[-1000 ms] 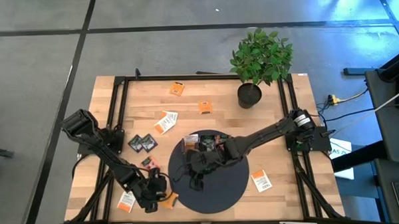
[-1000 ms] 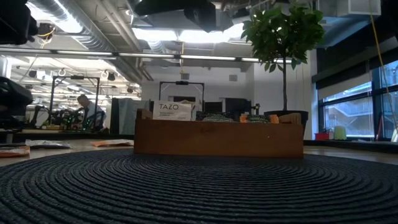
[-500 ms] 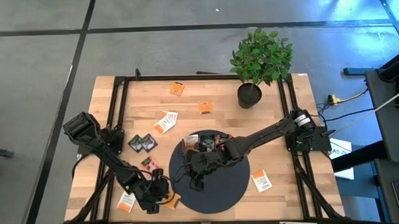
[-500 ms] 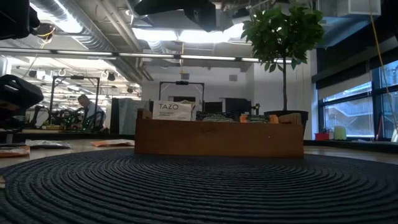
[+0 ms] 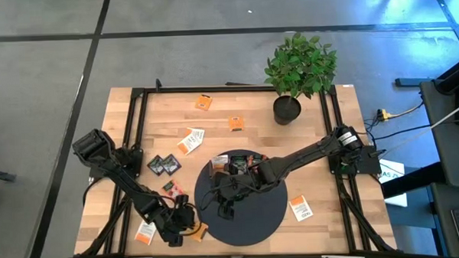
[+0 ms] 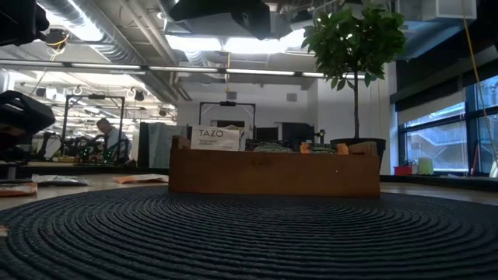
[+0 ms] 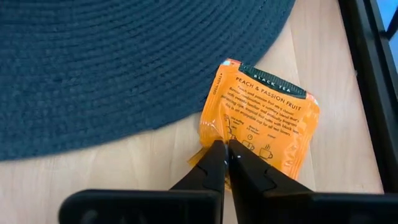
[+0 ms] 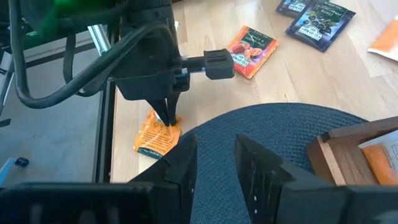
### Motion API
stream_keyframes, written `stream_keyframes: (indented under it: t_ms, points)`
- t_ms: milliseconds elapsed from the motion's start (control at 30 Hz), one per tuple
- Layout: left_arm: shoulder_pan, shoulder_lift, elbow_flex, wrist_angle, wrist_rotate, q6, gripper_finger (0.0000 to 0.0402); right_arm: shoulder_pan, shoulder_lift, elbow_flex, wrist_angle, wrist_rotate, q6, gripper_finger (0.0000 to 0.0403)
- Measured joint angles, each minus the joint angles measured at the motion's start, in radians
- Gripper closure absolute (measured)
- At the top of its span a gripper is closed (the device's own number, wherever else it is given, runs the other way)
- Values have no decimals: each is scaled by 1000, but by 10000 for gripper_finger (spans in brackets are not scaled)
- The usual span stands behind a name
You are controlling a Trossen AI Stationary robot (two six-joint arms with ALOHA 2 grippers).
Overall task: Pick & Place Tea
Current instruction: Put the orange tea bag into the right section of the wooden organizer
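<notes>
An orange tea sachet (image 7: 261, 121) lies on the wood at the round dark mat's (image 5: 252, 216) near left rim. My left gripper (image 7: 227, 148) stands over it, shut on it; the right wrist view shows this gripper (image 8: 168, 119) pointing down at the sachet (image 8: 154, 140). My right gripper (image 8: 214, 158) hovers open above the mat (image 8: 280, 137), nothing between its fingers. The wooden tray (image 5: 234, 163) rests on the mat's far part with sachets standing in it. My left gripper pinches the orange sachet's edge near one corner (image 7: 208, 144) between its two fingers. The fingers come from above, pointing down. The sachet lies flat on the wood, its far corner at the mat's rim, and is slightly crumpled beside the fingertips.
Loose sachets lie on the table: orange ones (image 5: 203, 102) (image 5: 235, 123), white-and-orange ones (image 5: 190, 140) (image 5: 145, 233) (image 5: 300, 208), two black ones (image 5: 163, 165), a red one (image 5: 170, 188). A potted plant (image 5: 288, 108) stands at the far right. Black frame rails run along both sides.
My left arm has shifted a little and settled over the orange sachet at the mat's near left rim. The sachet has shifted slightly toward the mat. My right arm has kept still.
</notes>
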Motion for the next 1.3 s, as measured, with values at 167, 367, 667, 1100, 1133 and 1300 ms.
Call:
stream_keyframes:
  t_ms: [167,367,667,1100,1133,1300]
  points:
    - [3,-74,-5,-60,16,-21,397,0,-2,0,-23,0,-21,292]
    - [3,-177,-3,-106,48,-82,399,15,-53,1,-35,5,-86,292]
    - [67,-351,0,-29,52,-180,399,161,-140,0,-292,364,-314,292]
    - [295,-434,2,280,421,-97,399,241,-153,1,-147,354,-648,292]
    - [308,-434,2,298,423,-99,399,241,-153,1,-145,341,-648,292]
    - [360,-434,2,368,413,-145,399,236,-153,1,-146,329,-644,292]
